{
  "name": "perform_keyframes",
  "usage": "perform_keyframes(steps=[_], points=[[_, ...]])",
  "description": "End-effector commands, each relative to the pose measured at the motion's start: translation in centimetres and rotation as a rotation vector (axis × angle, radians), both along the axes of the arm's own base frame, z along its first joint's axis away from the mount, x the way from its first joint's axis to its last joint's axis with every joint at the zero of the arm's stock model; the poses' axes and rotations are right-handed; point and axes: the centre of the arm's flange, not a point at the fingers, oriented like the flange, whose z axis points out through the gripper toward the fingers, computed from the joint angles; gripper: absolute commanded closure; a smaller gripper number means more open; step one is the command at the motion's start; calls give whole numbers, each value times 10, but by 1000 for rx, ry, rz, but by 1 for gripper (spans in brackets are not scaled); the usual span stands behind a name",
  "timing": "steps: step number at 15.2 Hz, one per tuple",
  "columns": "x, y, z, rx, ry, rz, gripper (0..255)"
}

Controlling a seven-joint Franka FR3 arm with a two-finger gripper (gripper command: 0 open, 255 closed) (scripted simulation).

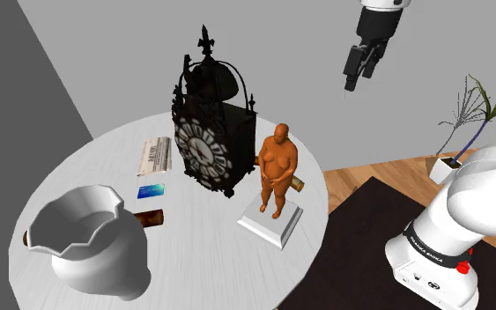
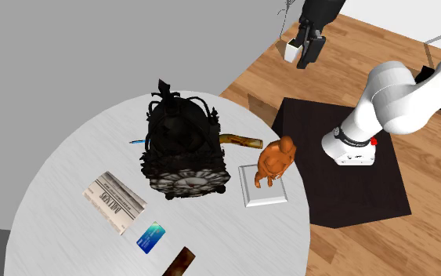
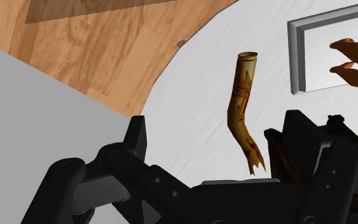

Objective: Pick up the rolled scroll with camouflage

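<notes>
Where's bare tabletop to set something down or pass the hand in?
Bare: the wide strip between newspaper and table rim; the patch at the dial side of the clock, between blue card and figurine base; the rim side of the scroll. Crowded: the scroll lies close between clock and figurine base.

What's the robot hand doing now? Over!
Gripper open, empty, high up. Scroll lying flat, untouched. Statue and clock close beside it.
</notes>
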Motion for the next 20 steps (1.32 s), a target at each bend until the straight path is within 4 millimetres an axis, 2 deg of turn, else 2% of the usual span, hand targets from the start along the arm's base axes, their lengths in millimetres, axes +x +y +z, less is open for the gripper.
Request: perform_keyframes(steps=[1,20], points=[[0,0,0,0,0,0,0],[119,59,-214,31,30,8,0]])
